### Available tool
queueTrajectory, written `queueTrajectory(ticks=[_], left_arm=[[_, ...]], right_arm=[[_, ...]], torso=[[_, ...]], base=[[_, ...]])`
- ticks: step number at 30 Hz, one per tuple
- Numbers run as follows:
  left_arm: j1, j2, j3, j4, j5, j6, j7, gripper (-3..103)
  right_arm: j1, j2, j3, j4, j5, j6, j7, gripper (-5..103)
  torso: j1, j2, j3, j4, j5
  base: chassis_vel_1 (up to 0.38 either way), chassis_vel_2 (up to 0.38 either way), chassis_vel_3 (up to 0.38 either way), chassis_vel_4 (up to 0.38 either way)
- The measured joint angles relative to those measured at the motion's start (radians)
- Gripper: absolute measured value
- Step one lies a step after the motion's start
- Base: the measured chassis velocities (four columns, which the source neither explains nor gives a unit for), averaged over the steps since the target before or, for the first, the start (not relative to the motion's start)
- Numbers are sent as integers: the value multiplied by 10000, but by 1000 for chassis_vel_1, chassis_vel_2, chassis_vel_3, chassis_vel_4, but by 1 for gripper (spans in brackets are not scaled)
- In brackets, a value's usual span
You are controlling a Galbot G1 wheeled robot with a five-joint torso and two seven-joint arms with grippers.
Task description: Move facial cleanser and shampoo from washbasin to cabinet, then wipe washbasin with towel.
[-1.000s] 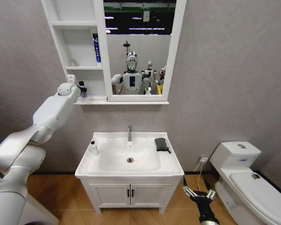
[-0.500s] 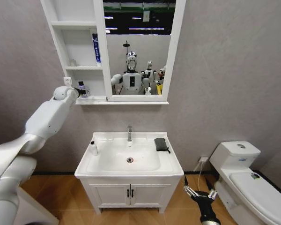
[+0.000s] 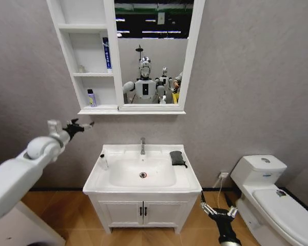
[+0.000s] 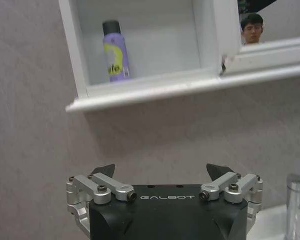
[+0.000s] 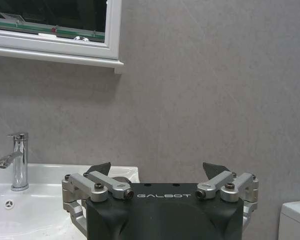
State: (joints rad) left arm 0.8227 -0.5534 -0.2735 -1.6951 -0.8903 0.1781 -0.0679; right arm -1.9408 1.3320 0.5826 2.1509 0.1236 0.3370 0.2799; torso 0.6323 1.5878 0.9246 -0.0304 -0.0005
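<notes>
A small purple bottle with a black cap (image 3: 92, 97) (image 4: 115, 51) stands alone in the lowest compartment of the cabinet (image 3: 87, 56). My left gripper (image 3: 82, 124) (image 4: 162, 172) hangs open and empty below and in front of that shelf, well clear of the bottle. A small white bottle (image 3: 102, 162) stands on the left rim of the washbasin (image 3: 143, 187). The dark towel (image 3: 177, 158) lies folded on the basin's right rim. I cannot tell which bottle is the shampoo and which the facial cleanser. My right gripper (image 3: 219, 210) (image 5: 156, 169) is parked open, low beside the vanity.
A blue tube (image 3: 107, 53) leans in the middle compartment. The chrome tap (image 3: 142, 145) (image 5: 17, 160) stands at the basin's back, the mirror (image 3: 154, 51) above it. A white toilet (image 3: 267, 189) is to the right. Wooden floor lies in front of the vanity doors (image 3: 142, 211).
My left arm has drawn back from the lowest cabinet compartment, down and to the left, leaving the purple bottle standing on the shelf. The right arm has not moved.
</notes>
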Motion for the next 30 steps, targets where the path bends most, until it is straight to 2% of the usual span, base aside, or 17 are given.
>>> queueTrajectory(ticks=[1, 2, 4, 5, 6, 9, 14, 18, 24, 30], left_arm=[[773, -296, -234, -66, 290, -220, -60, 100], [773, -296, -234, -66, 290, -220, -60, 100], [1620, -781, -334, -80, 821, -590, -132, 100], [1830, -989, -289, 2, 1120, -810, -133, 100], [1830, -989, -289, 2, 1120, -810, -133, 100], [2030, -1586, -19, 350, 1669, -1060, -333, 100], [2144, -2123, 219, 792, 2079, -1093, -407, 100], [2103, -2568, 414, 1416, 2425, -1132, -179, 100], [1433, -3417, 775, 2724, 2605, -1148, 68, 100], [969, -3942, 920, 3731, 2729, -1226, 225, 100]], right_arm=[[-29, 15, 16, 10, -2, 0, 0, 100], [-29, 15, 16, 10, -2, 0, 0, 100], [-65, 27, 44, 17, -4, 11, 0, 100], [-76, 29, 53, 18, -6, 16, 0, 100], [-76, 29, 53, 18, -6, 16, 0, 100], [-77, 30, 78, 18, -3, 32, 1, 100], [-90, 34, 117, 16, 0, 85, -3, 100], [-95, 36, 128, 2, -6, 111, -14, 100], [-99, -11, 131, -22, -10, 112, -26, 100], [-169, -42, 246, -17, -6, 119, -30, 100]], torso=[[0, 0, 1, 1, -5], [0, 0, 1, 1, -5], [0, 0, 0, 2, -3], [0, 0, 0, 1, 0], [0, 0, 0, 1, 0], [1, -1, 0, 0, 0], [2, -1, 1, 0, 0], [1, -1, 1, 1, -2], [2, -2, 1, 0, -1], [2, -2, 2, 0, -1]], base=[[0, 0, 0, 0], [0, 0, 0, 0], [0, 0, 0, 0], [0, 0, 0, 0], [0, 0, 0, 0], [0, 0, 0, 0], [0, 0, 0, 0], [0, 0, 0, 0], [0, 0, 0, 0], [0, 0, 0, 0]])
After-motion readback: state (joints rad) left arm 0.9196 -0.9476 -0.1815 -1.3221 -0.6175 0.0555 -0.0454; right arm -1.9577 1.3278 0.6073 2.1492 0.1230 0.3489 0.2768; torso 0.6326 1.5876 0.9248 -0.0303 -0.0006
